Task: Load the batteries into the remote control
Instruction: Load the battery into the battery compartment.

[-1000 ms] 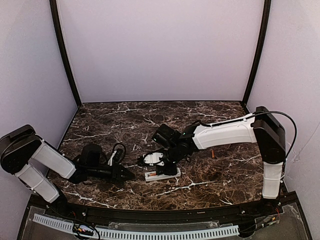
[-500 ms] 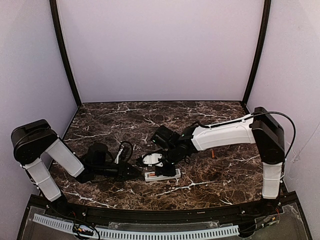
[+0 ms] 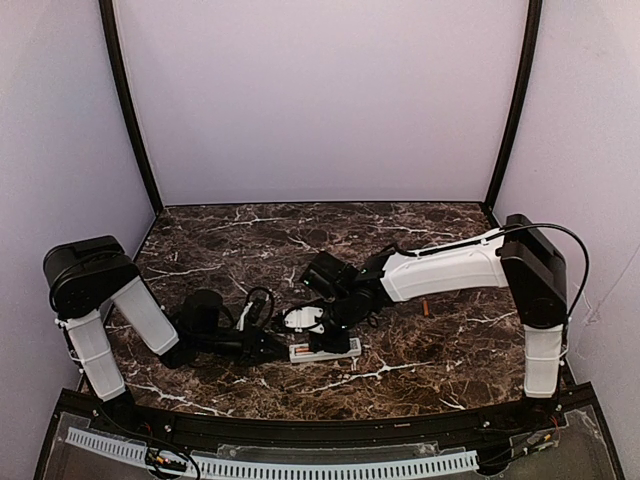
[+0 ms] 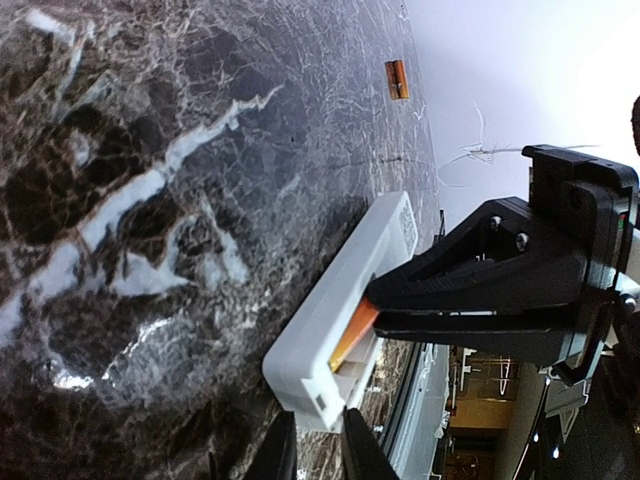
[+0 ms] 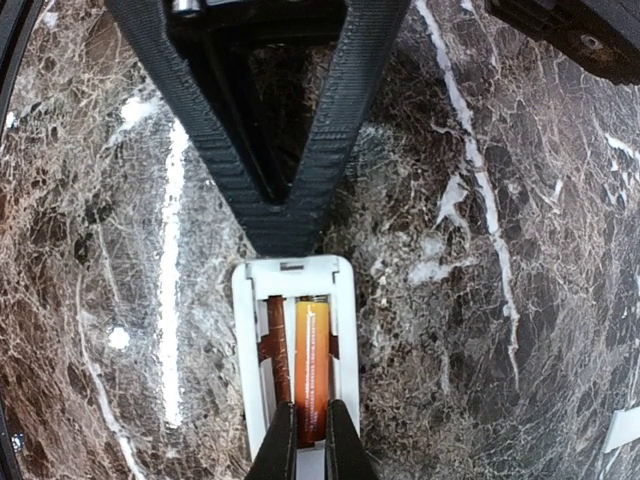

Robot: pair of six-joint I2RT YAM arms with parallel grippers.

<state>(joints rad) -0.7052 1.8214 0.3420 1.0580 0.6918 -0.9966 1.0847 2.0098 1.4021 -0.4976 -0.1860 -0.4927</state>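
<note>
- White and slim, the remote control lies flat on the dark marbled tabletop, near its front edge and roughly midway between the two arm bases, its battery slot facing up.
- Inside that slot sits one orange battery, in the bay that is on the right in the right wrist view. From the left wrist view it looks tilted, one end raised out of the slot toward the fingers that hold it.
- The bay beside it shows a brownish strip along its length; what that strip is cannot be told.
- The right fingers come down on the slot from above and are clamped on the battery, one on each side, with only the battery's width between them.
- The left fingers lie low along the tabletop, pointing at the remote control's short end. They stand slightly apart with nothing between them. Their tips are right at that end, though contact cannot be made out.
- A second battery, also orange, lies alone on the tabletop, well apart from the remote control on the right arm's side.
- The right arm reaches across from the right edge; the left arm is folded low at the left.
</note>
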